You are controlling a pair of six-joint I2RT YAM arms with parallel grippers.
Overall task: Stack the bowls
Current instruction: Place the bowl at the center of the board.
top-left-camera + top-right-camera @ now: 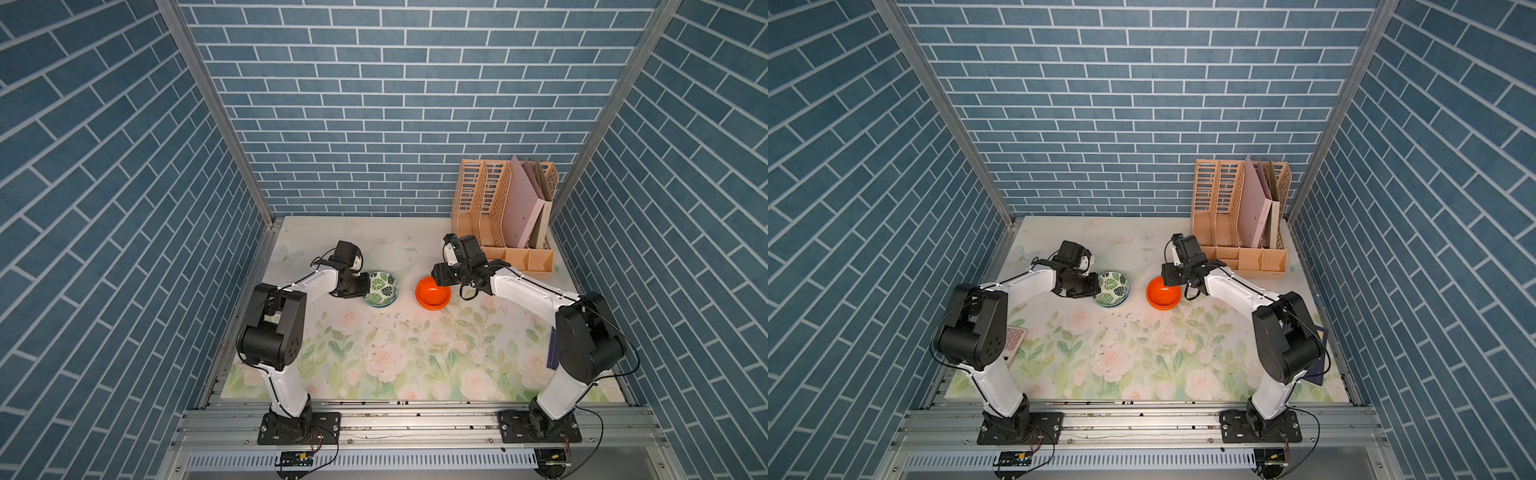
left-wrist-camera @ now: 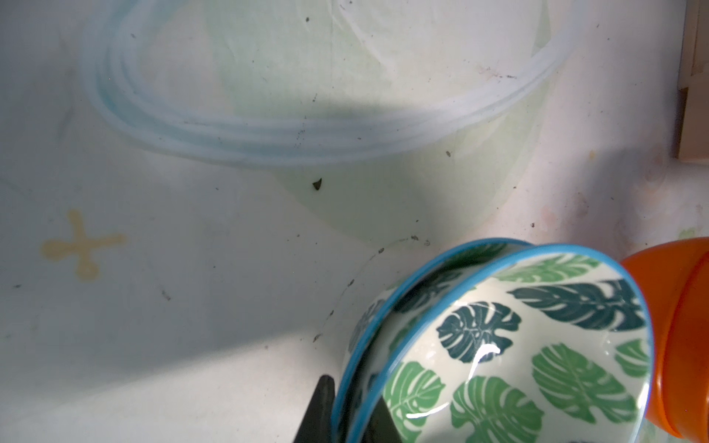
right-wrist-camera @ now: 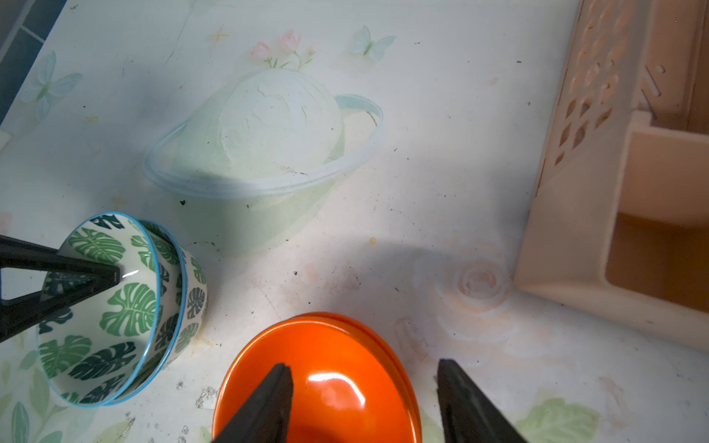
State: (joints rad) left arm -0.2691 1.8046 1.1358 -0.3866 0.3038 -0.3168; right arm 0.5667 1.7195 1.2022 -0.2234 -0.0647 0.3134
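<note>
Left tool (image 2: 351, 397) grips the tilted leaf-print bowl (image 2: 518, 345); right tool (image 3: 364, 366) stands wide over the orange bowls (image 3: 326, 345).

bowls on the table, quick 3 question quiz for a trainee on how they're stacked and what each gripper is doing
1. True or false: all four bowls sit in one single stack.
2. Which gripper is shut on a bowl rim? A) left gripper B) right gripper C) both
3. Fill in: the tan file rack stands closest to the ___ bowls.
Key:
1. False: the leaf bowls and the orange bowls form two separate pairs.
2. A: it pinches a leaf bowl rim. The right gripper's jaws are open, astride the orange rim.
3. orange
</note>
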